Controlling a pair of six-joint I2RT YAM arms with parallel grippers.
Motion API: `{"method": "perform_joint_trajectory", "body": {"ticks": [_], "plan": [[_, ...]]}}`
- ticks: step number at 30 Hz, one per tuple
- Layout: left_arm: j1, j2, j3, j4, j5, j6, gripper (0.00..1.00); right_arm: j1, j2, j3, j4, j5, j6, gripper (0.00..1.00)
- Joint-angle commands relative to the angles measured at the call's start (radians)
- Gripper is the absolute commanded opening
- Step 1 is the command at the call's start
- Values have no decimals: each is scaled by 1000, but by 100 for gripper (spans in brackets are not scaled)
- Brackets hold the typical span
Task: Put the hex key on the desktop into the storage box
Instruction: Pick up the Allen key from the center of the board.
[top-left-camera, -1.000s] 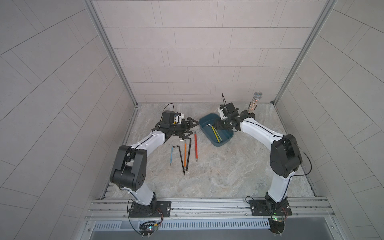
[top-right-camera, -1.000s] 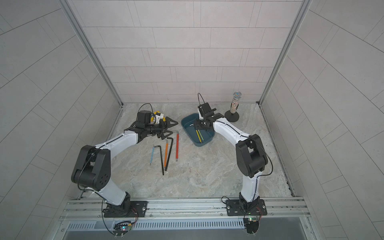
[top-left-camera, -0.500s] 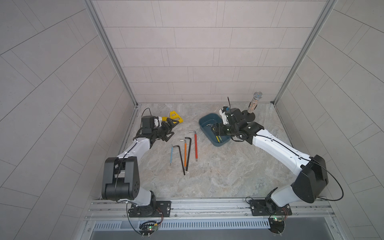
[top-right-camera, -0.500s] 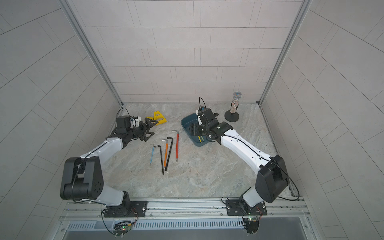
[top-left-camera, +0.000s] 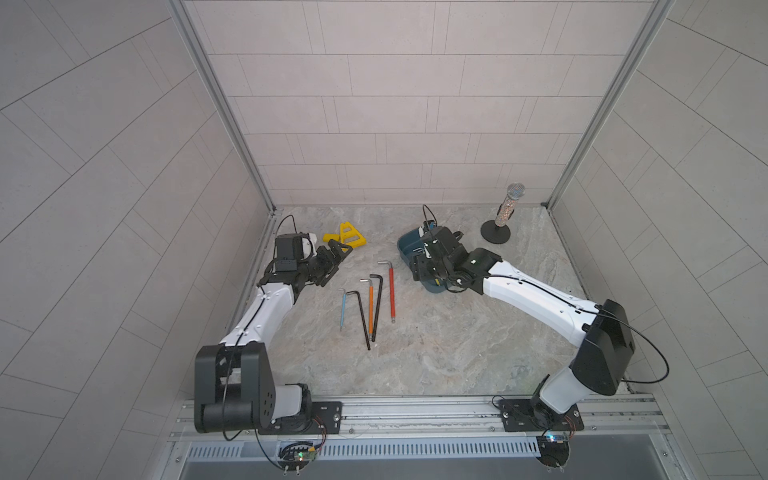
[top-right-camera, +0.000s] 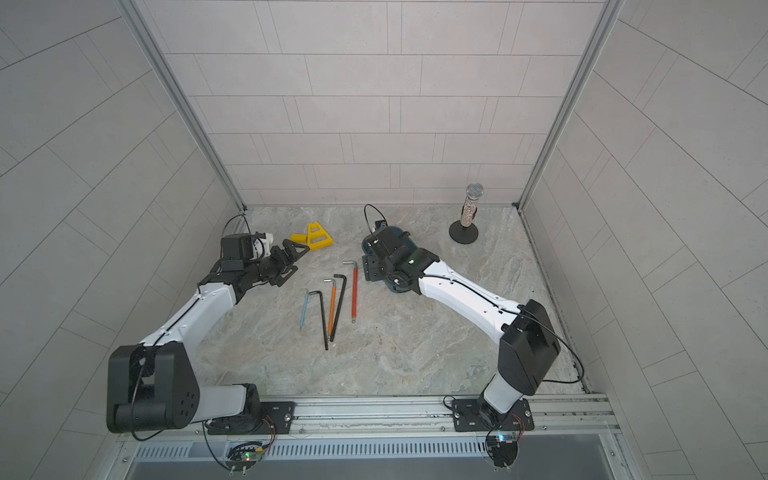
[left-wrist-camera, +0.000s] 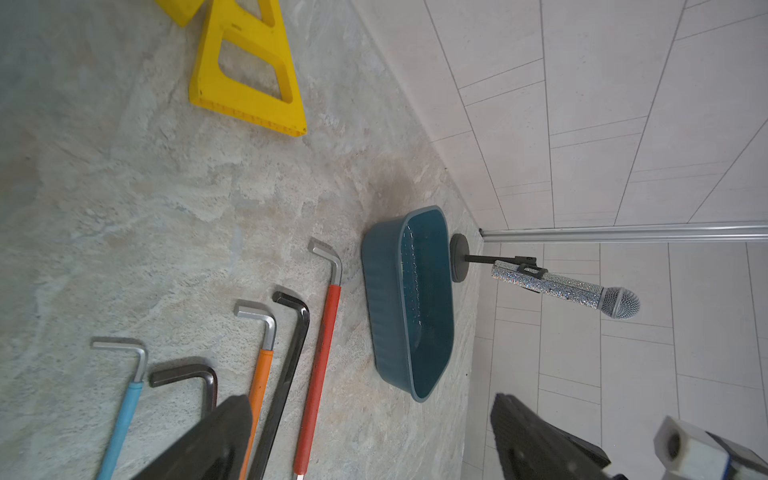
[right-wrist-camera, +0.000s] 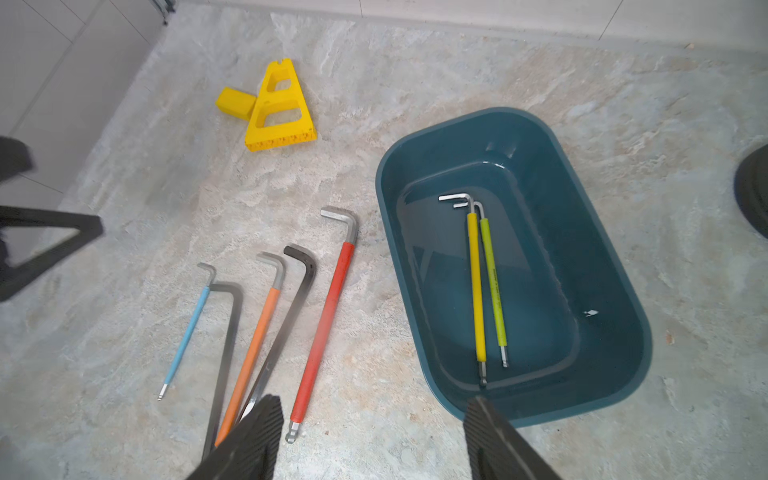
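On the marble-patterned worktop (top-left-camera: 457, 340) lie, side by side, a blue-sleeved hex key (right-wrist-camera: 189, 328), a short black hex key (right-wrist-camera: 226, 345), an orange-sleeved hex key (right-wrist-camera: 257, 336), a long black hex key (right-wrist-camera: 291, 316) and a red-sleeved hex key (right-wrist-camera: 324, 328). Just to their right stands the teal storage box (right-wrist-camera: 582, 208), holding a yellow-sleeved hex key (right-wrist-camera: 476, 291) and a lime-green hex key (right-wrist-camera: 493, 286), laid together lengthwise on its floor. The left arm (top-left-camera: 266, 311) reaches low along the left wall, the left pincer (top-left-camera: 336, 261) released and empty, its fingers spread near two yellow plastic pieces (top-left-camera: 351, 239). The right arm (top-left-camera: 532, 291) stretches toward the box, the right pincer (right-wrist-camera: 372, 401) held above its near left corner, spread wide and gripping nothing. A glittered microphone (top-left-camera: 509, 208) stands in the back right corner.
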Motion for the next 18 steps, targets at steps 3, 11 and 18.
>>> {"method": "perform_joint_trajectory", "body": {"ticks": [3, 11, 18], "plan": [[6, -20, 0, -55, -22, 66, 100, 52, 160, 108, -25, 41, 24, 70], [41, -3, -53, 67, 64, -45, 100, 100, 339, 237, -79, 56, 26, 69], [75, -11, -64, 81, 76, -63, 100, 100, 481, 297, -69, 17, 43, 64]]}}
